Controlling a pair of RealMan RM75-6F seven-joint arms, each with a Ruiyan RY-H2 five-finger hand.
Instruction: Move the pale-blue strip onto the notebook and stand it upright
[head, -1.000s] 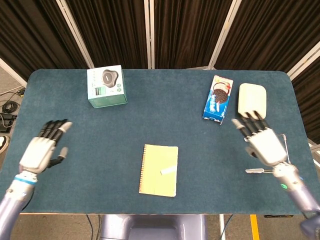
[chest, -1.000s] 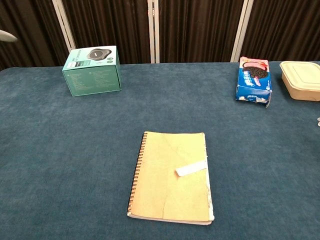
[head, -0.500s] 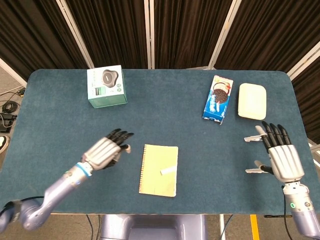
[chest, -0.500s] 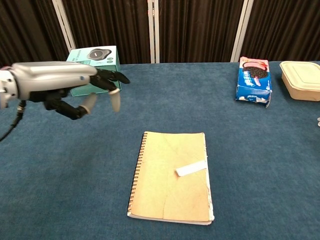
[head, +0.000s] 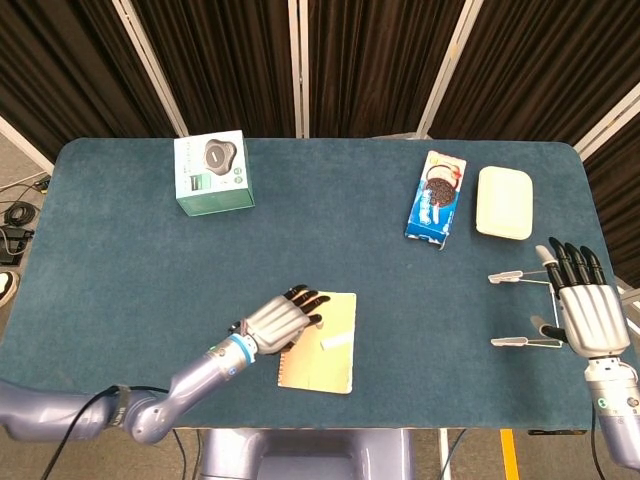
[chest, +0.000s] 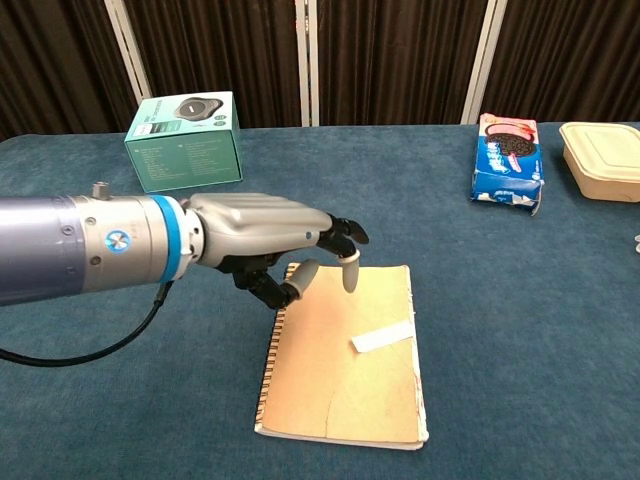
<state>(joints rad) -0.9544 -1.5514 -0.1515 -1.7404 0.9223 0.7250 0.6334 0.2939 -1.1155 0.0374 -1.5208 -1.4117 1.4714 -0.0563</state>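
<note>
The pale-blue strip (head: 336, 342) (chest: 384, 336) lies flat on the right half of the yellow spiral notebook (head: 328, 368) (chest: 340, 385) near the table's front middle. My left hand (head: 277, 322) (chest: 262, 235) hovers over the notebook's left upper corner, fingers apart and slightly curled, holding nothing, a short way left of the strip. My right hand (head: 584, 310) is far to the right by the table edge, fingers spread, empty; the chest view does not show it.
A teal box (head: 212, 172) (chest: 184, 140) stands at the back left. A blue cookie pack (head: 436, 196) (chest: 507, 159) and a cream lidded container (head: 503, 201) (chest: 602, 159) lie at the back right. A metal frame (head: 525, 310) sits by my right hand.
My left hand has swept from the table's left side rightward to above the notebook's left corner. My right hand has drawn back toward the right edge. The strip has not moved.
</note>
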